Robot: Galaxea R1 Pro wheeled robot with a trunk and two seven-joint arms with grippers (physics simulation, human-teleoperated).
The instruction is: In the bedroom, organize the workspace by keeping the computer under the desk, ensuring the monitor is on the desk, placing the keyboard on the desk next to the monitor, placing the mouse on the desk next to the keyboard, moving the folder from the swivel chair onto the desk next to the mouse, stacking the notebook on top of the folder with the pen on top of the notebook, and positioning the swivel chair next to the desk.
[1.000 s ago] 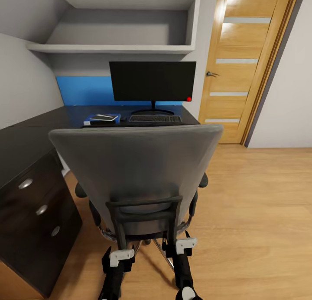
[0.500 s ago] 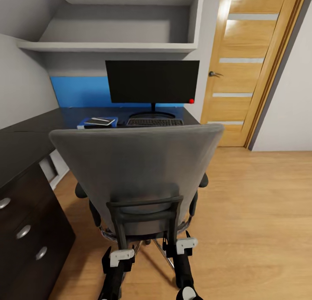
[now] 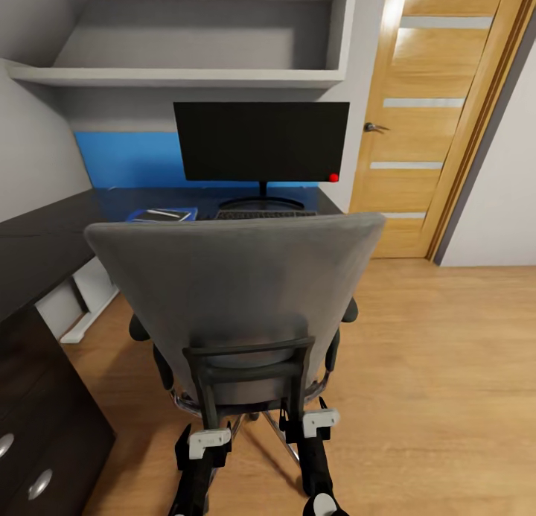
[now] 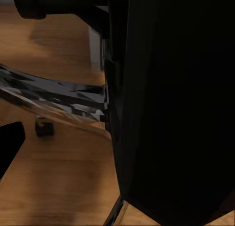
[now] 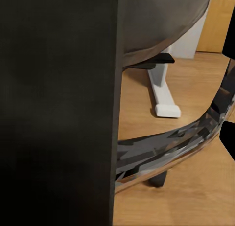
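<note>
- Since the earlier frames, the desk (image 3: 45, 237) and monitor (image 3: 261, 142) are being brought nearer in the head view; the camera is being carried forward, and the chair (image 3: 234, 292) is being kept at the same spot in the picture.
- The left gripper (image 3: 205, 443) and right gripper (image 3: 316, 423) are being held against the chair's black back frame; whether each is clamped cannot be told.
- The keyboard (image 3: 264, 214) is lying before the monitor.
- The folder (image 3: 160, 216) is lying on the desk left of the keyboard, with a notebook (image 3: 165, 214) stacked on it.
- The chrome base (image 5: 166, 147) is being seen over the wooden floor (image 3: 447, 367).
</note>
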